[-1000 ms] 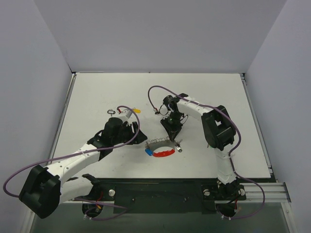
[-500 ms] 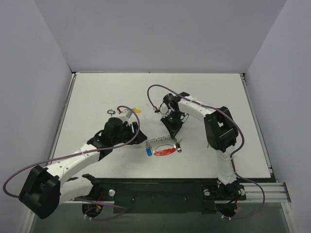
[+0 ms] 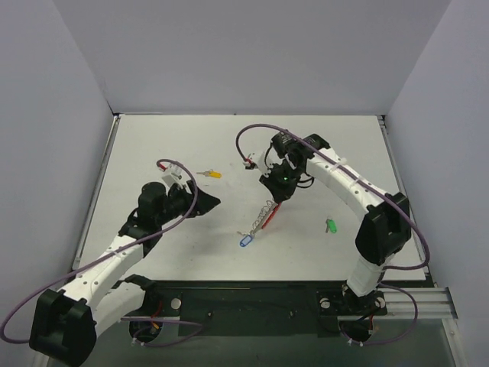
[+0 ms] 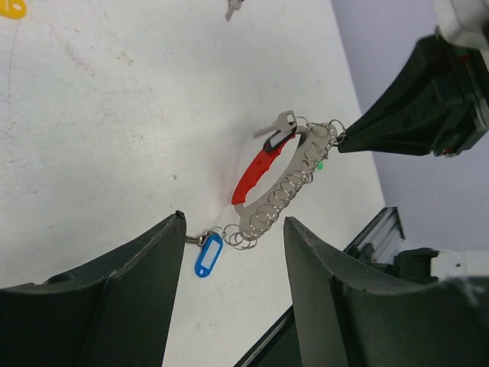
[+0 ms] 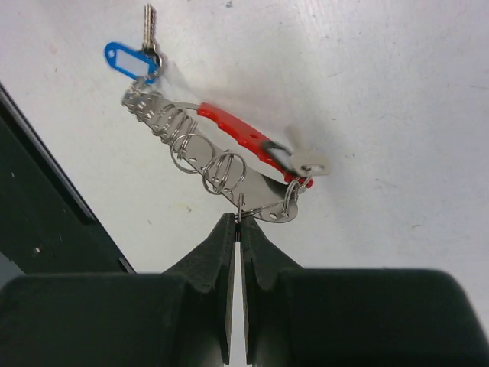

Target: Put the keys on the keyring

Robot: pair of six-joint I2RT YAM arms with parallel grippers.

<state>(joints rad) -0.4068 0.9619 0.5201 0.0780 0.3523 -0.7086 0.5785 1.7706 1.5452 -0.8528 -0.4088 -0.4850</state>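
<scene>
A white tabletop [image 3: 153,145] is enclosed on three sides by pale grey walls [image 3: 252,53]. A black plate [image 3: 252,306] is set along its near edge.

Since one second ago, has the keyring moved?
Yes. The keyring, pinched by the right gripper, shifted away from the table's near edge.

Yellow key [image 4: 11,7] cropped at frame corner

Right arm [image 3: 348,183] arches forward and leftward, its right gripper [image 3: 274,200] angled down, fingers [image 5: 218,246] pinched tight together; left arm [image 3: 114,252] stretches low and forward, the left gripper [image 3: 207,202] aimed rightward toward its partner, jaws spread wide apart
</scene>
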